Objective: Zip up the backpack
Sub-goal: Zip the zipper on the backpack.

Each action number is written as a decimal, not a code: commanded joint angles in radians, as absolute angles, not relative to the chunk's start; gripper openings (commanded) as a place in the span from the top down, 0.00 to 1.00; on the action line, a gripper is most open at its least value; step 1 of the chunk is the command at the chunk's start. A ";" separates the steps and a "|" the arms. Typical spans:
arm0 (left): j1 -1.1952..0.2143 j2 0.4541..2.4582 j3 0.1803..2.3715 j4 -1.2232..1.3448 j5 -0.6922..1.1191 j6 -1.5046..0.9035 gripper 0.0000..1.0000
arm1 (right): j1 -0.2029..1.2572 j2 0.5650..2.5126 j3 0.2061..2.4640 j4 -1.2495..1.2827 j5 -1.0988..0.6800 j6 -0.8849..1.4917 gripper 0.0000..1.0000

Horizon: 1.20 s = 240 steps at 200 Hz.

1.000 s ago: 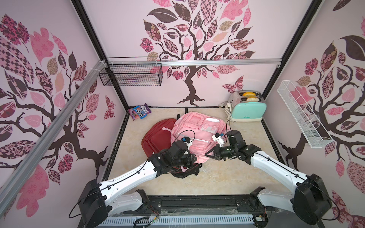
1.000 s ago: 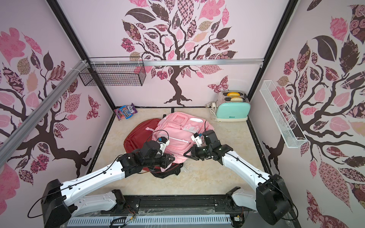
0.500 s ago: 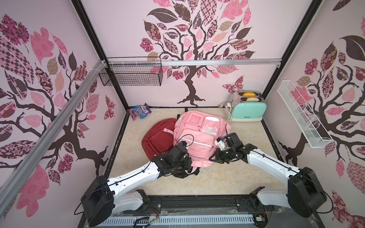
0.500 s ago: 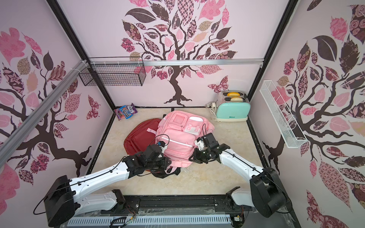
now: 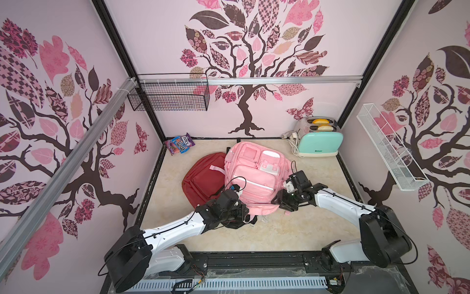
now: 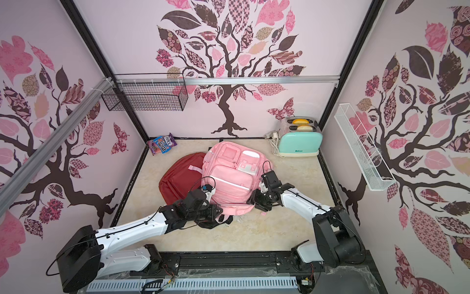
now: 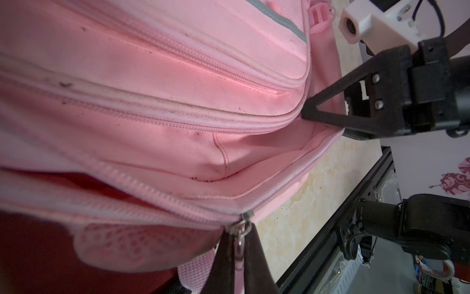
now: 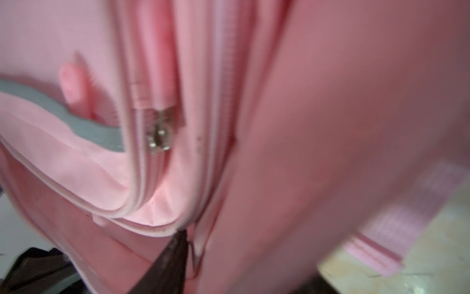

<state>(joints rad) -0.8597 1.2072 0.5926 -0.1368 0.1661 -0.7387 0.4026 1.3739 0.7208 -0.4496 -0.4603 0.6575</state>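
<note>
Tugging could skew the slider and jam the teeth, since nothing visibly braces the pack (image 5: pixel 254 178); it lies mid-table, overlapping a red bag (image 5: pixel 203 179) on its left; left gripper (image 7: pixel 239 235) pinches the zip pull (image 7: pixel 241 227) at the near edge; right gripper (image 5: pixel 276 201) looks parted, one fingertip (image 7: pixel 309 113) touching the near-right seam, holding nothing visible.
</note>
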 commanded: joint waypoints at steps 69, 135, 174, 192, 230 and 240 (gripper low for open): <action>-0.880 1.268 0.585 0.010 0.262 -0.738 1.00 | 0.444 1.211 0.448 0.009 -0.590 1.061 0.11; -0.894 1.281 0.596 0.002 0.259 -0.734 1.00 | 0.560 1.243 0.443 0.146 -0.555 1.158 0.11; -0.894 1.275 0.600 -0.010 0.256 -0.730 1.00 | 0.571 1.242 0.433 0.179 -0.549 1.174 0.13; -0.896 1.275 0.602 -0.014 0.255 -0.729 1.00 | 0.571 1.234 0.433 0.193 -0.555 1.168 0.18; -0.896 1.275 0.618 -0.027 0.254 -0.728 1.00 | 0.571 1.210 0.481 0.190 -0.596 1.082 0.57; -0.896 1.269 0.622 -0.025 0.258 -0.727 1.00 | 0.571 1.196 0.512 0.138 -0.603 1.031 0.68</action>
